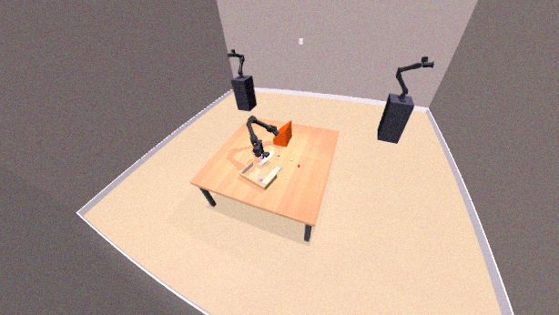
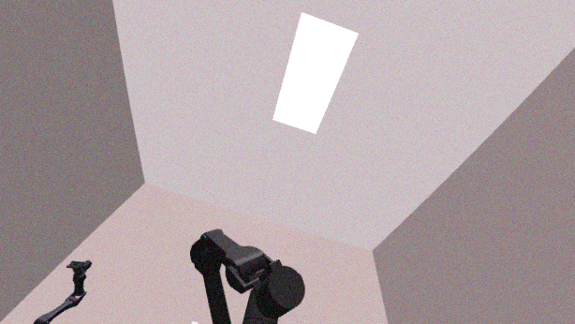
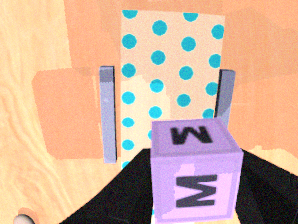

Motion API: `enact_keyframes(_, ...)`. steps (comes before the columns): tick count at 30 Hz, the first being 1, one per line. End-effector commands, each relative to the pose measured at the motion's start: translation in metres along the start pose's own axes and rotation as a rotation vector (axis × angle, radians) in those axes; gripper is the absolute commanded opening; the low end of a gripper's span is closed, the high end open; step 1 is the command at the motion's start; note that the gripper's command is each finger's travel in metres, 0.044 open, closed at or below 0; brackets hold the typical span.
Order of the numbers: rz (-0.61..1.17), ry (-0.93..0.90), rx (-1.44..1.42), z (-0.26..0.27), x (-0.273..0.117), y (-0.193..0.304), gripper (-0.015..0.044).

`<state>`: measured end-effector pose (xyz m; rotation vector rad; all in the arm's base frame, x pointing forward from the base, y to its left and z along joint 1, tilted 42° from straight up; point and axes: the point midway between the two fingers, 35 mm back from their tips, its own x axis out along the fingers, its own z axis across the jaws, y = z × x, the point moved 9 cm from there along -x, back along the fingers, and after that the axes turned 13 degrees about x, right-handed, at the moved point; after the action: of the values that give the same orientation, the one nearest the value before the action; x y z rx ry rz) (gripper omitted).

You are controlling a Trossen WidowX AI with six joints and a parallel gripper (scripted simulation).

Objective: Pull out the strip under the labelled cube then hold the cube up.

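Purple M cube (image 3: 195, 172) in gripper (image 3: 186, 155)

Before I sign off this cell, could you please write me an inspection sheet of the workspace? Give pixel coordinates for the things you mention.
Surface: wood table (image 1: 314, 182), patches of shadow on it.
Job's things: purple cube (image 3: 195, 170) marked M, in the pincer (image 1: 262, 156) (image 3: 186, 155); dotted strip (image 3: 172, 60) beneath, between two grey rails (image 3: 108, 120) (image 3: 226, 95).
Clutter: tray (image 1: 249, 178) with a pale bar and a purple item; orange panel (image 1: 283, 136); small red item (image 1: 299, 166).
Pincer: shut on the cube; whether it is lifted, cannot tell.
Cables: nothing seen.
Surroundings: two more arms on dark pedestals (image 1: 244, 93) (image 1: 395, 119); plain walls.
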<state>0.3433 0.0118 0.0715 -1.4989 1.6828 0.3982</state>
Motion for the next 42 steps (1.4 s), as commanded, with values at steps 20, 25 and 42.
enact_keyframes(20, 0.001, 0.001, -0.003, -0.011, -0.041, 0.043, 0.0)
enact_keyframes(25, 0.001, 0.001, -0.003, -0.011, -0.044, 0.044, 0.0)
enact_keyframes(42, 0.001, 0.001, -0.003, -0.011, -0.044, 0.044, 0.0)
